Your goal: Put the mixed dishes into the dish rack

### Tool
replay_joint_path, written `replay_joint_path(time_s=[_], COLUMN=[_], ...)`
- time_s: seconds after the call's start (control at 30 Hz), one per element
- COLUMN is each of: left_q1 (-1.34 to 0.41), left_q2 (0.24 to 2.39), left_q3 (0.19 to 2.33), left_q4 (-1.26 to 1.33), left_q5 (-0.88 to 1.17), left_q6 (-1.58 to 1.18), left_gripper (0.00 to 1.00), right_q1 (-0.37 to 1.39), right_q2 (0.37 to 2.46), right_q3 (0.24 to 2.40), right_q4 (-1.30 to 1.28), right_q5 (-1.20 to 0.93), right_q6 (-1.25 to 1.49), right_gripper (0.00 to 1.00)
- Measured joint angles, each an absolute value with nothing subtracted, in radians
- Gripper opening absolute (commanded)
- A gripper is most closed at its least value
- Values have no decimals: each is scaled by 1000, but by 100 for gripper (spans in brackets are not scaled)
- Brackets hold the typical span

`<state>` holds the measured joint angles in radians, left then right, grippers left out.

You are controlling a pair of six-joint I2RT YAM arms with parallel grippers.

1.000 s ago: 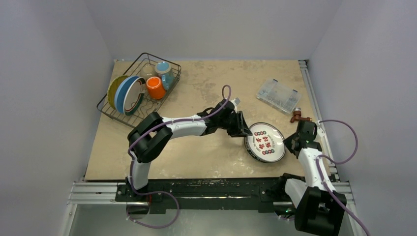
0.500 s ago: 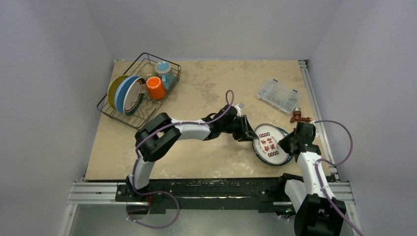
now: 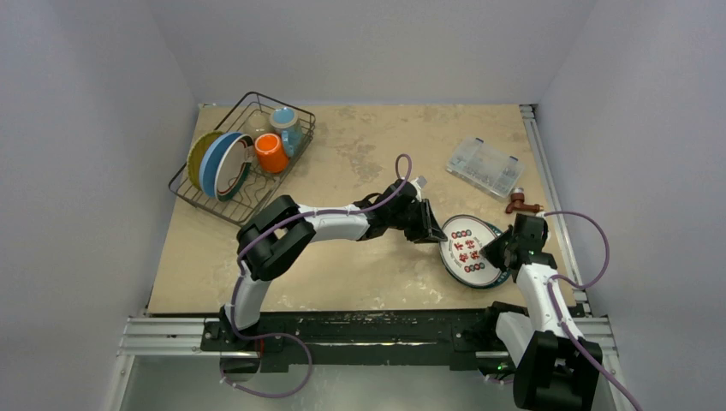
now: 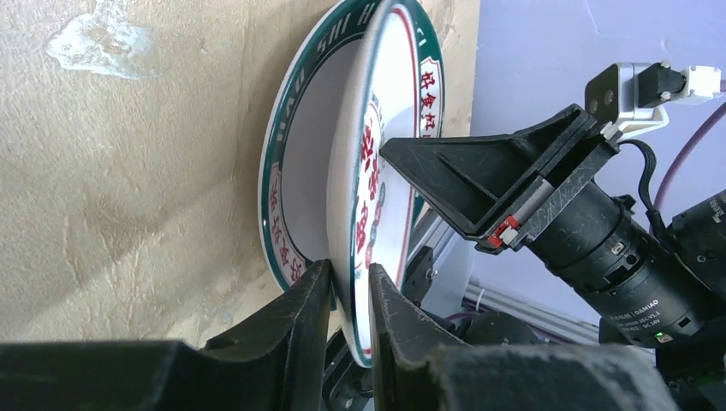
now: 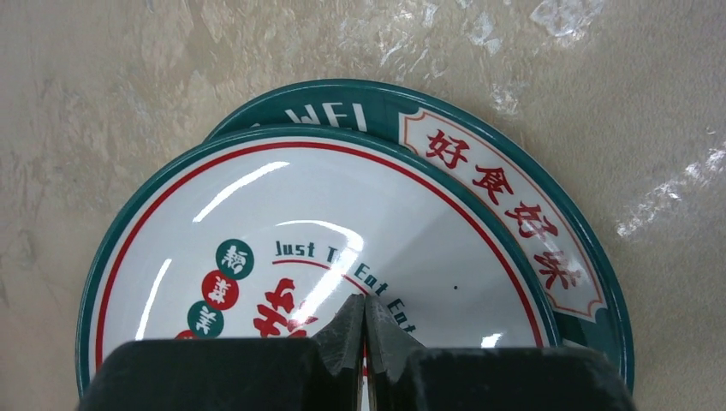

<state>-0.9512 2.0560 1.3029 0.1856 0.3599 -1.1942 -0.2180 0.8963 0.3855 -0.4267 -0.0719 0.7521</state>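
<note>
Top view: two arms meet at a stack of plates near the table's (image 3: pixel 360 274) right edge. From above the stack reads almost as one disc.

Left wrist view splits it in two. The flat plate (image 4: pixel 301 141) lies on the table. The tilted plate (image 4: pixel 370 224) rests at a shallow angle over it, the two rims close together at the far side. The left gripper (image 4: pixel 347 295) is closing on the tilted plate's near rim, one finger behind it, one on its printed face.

Same view shows the right gripper's tips against that printed face. Right wrist view: right gripper (image 5: pixel 365 318) fully closed, fingers pressed together, holding nothing, tips on the plate beside the lettering. Both wrist views show the flat plate's broad teal band with red characters.

The dish rack (image 3: pixel 254 195) sits at the far left corner, seen from the top camera alone. Inside, on edge along its left side: yellow woven plate (image 3: pixel 196 152), blue plate (image 3: pixel 210 163), white teal-edged plate (image 3: pixel 233 169). Right of them the orange cup (image 3: pixel 272 152) lies on its side; the blue mug (image 3: pixel 286 124) and cream cup (image 3: pixel 256 126) sit at the far end.

A clear box (image 3: pixel 484 166) lies far right, apart from the plates; contents too small to tell.
</note>
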Motion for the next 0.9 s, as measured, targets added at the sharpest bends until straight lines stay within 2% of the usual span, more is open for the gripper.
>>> replay_joint_path(time_s=[0.1, 0.23, 0.43, 0.53, 0.63, 0.7, 0.83, 0.9], left_q1=[-951, -952, -952, -953, -953, -953, -957, -958], left_q2=[2064, 2077, 2088, 2099, 2103, 2103, 2102, 2093], left_q3=[1308, 1317, 1330, 1348, 1357, 1358, 1358, 1358], left_q4=[186, 159, 88, 80, 80, 78, 67, 49], left_q5=[358, 348, 303, 290, 277, 265, 229, 207], left_q6=[-1189, -1176, -1131, -1120, -1114, -1110, -1071, -1044], left_gripper=[20, 26, 27, 22, 7, 0, 0, 0], right_q1=[-218, -218, -218, -218, -218, -218, -218, -218], right_q2=[901, 901, 892, 892, 898, 907, 912, 904], right_q3=[384, 376, 351, 349, 349, 349, 349, 348], right_q4=[-408, -389, -365, -358, -344, -330, -322, -322], right_q5=[-77, -96, -124, -130, -138, -150, -160, -161], right_q6=[751, 751, 750, 749, 746, 743, 738, 738], right_gripper=[0, 0, 0, 0, 0, 0, 1, 4])
